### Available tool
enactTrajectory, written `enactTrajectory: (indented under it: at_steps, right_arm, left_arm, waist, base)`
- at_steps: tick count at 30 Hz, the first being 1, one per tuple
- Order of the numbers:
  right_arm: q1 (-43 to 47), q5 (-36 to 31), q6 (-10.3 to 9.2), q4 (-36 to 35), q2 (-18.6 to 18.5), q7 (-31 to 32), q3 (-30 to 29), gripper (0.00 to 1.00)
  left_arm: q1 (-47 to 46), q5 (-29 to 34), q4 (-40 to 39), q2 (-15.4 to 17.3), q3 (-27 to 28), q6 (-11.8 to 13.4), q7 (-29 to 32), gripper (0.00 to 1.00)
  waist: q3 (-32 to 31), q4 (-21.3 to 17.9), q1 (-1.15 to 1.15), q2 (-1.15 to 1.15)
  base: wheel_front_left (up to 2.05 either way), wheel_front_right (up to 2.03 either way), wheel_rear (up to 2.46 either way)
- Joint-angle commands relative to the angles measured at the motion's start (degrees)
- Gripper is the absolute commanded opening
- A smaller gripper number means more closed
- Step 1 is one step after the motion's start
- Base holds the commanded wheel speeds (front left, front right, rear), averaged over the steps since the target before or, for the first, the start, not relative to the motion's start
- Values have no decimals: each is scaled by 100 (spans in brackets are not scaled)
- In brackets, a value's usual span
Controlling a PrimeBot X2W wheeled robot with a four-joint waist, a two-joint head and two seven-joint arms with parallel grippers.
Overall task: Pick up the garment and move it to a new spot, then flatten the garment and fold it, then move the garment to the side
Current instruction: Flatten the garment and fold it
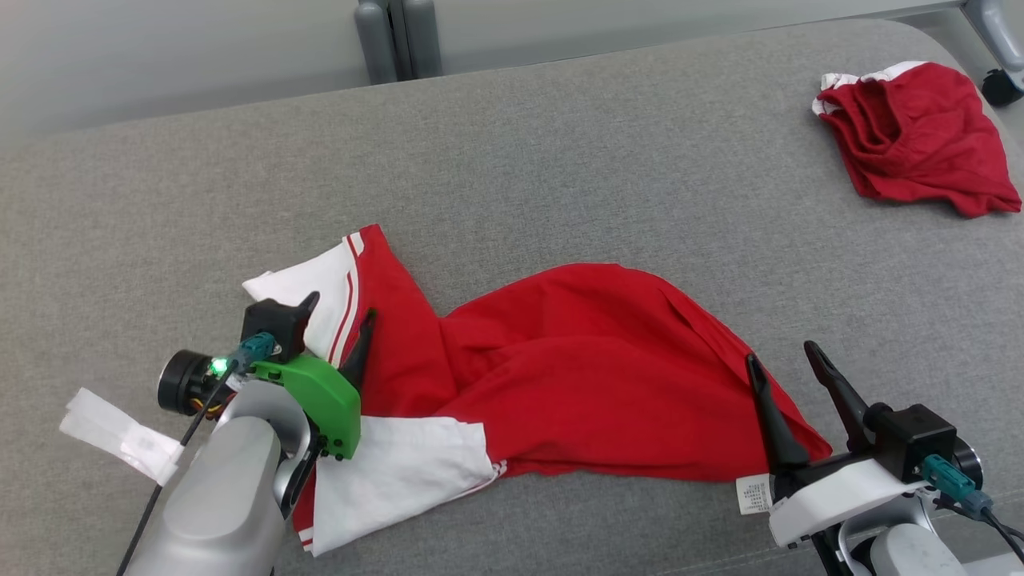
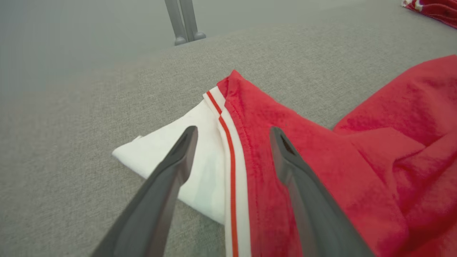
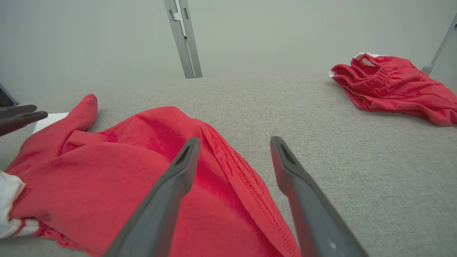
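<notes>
Two items we list on the grey surface (image 1: pixel 560 160): red-and-white garment (image 1: pixel 592 376), crumpled at centre, its white care tag (image 1: pixel 754 494) too small to read; second red garment (image 1: pixel 912 136), far right. Left gripper (image 1: pixel 341 306) and right gripper (image 1: pixel 781 352) gape wide at its ends, holding nothing.

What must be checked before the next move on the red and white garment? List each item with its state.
1. Left gripper jaws open: ok.
2. Right gripper jaws open: ok.
3. Left gripper straddles the striped sleeve seam of the garment: ok.
4. Right gripper straddles the garment's hem edge, one finger over cloth and one over the grey surface: ok.
5. Garment lying flat: not ok, bunched and twisted.
6. Second red garment lies apart from it: ok.
</notes>
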Motion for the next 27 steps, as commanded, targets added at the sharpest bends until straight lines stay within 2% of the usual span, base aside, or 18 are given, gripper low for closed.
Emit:
enactTrajectory:
  at_steps: [1, 8, 9, 10, 11, 12, 17, 20, 27]
  right_arm:
    - [-51, -29, -10, 8, 2, -25, -20, 100]
    - [-122, -38, -10, 36, -21, -25, -30, 100]
    - [-126, -39, -10, 40, -21, -25, -25, 100]
    - [-129, -40, -10, 41, -24, -25, -26, 100]
    - [-137, -40, -10, 39, -25, -25, -22, 100]
    - [-145, -41, -10, 37, -25, -25, -19, 100]
    - [-147, -35, -10, 23, -43, -25, -38, 100]
    - [-145, -42, -10, 11, -51, -25, -83, 100]
    - [-209, -48, -10, 19, -70, -26, -128, 100]
  left_arm:
    - [-106, -148, 91, 70, -134, -10, 33, 100]
    - [-224, -704, 512, 171, -831, -10, 313, 100]
    - [-222, -783, 555, 159, -951, -10, 366, 94]
    - [-236, -841, 570, 154, -1031, -11, 392, 57]
    - [-274, -899, 581, 157, -1128, -11, 397, 10]
    - [-300, -951, 582, 167, -1213, -11, 388, 0]
    - [-623, -1146, 637, 269, -1485, -11, 131, 0]
    - [-972, -1136, 741, 315, -1399, -8, -172, 0]
    - [-1640, -1083, 995, 260, -1124, 198, -553, 0]
  waist:
    - [38, -17, 0, 0]
    - [109, -26, 0, 0]
    - [114, -32, 0, 0]
    - [119, -37, 0, 0]
    - [127, -44, 0, 0]
    - [133, -52, 0, 0]
    - [172, -90, 0, 0]
    - [199, -97, 0, 0]
    - [234, -121, 0, 0]
  base:
    - [0, 0, 0]
    - [0, 0, 0]
    - [0, 0, 0]
    - [0, 0, 0]
    - [0, 0, 0]
    - [0, 0, 0]
    - [0, 0, 0]
    - [0, 0, 0]
    - [0, 0, 0]
